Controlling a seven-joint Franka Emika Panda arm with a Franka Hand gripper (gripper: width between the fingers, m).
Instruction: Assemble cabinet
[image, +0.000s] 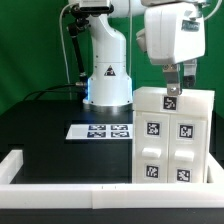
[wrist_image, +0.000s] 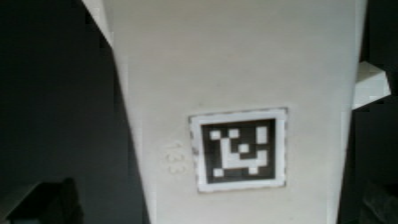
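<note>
The cabinet (image: 170, 135) is a white box of blocky panels with black-and-white tags on its front, standing upright at the exterior view's right. My gripper (image: 179, 84) hangs straight down over its top edge, fingertips level with the tagged top panel. In the wrist view a white panel (wrist_image: 214, 80) with one tag (wrist_image: 237, 148) fills the picture, close and blurred, running between the jaws. The fingers themselves are almost hidden there, so I cannot tell whether they press on the panel.
The marker board (image: 100, 130) lies flat on the black table left of the cabinet, in front of the robot base (image: 105, 80). A long white border rail (image: 70, 172) runs along the front and left edge of the table.
</note>
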